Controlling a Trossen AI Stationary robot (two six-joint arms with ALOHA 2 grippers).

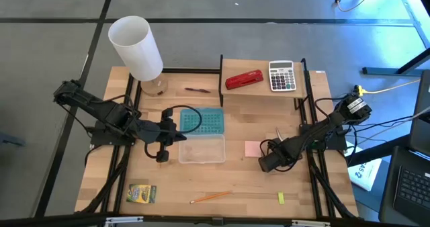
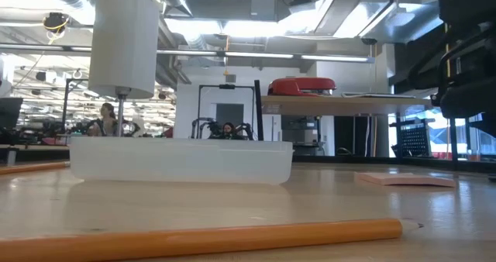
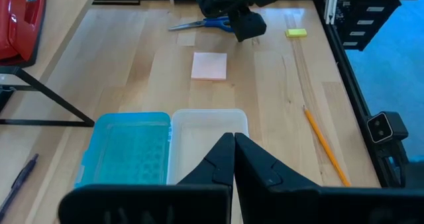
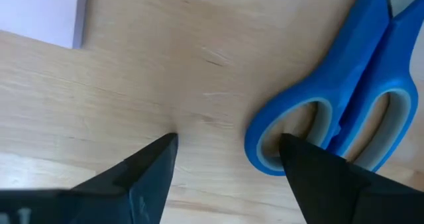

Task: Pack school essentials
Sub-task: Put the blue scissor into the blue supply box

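Reaching for blue-handled plastic scissors (image 4: 351,111) at high-view centre-right, right gripper (image 4: 228,151) jaws wide, empty; next: straddle handle, close; left gripper (image 3: 233,159) jaws shut, empty.

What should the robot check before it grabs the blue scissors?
1. Right pincer open: ok.
2. Right pincer down close to the scissors: ok.
3. Scissors between its fingers: not ok, one handle loop sits by a finger, the rest off to the side.
4. Clear box open, lid beside it: ok.
5. Left pincer shut, over the box: not ok if it blocks the drop.
6. Sticky pad clear of the scissors: ok.
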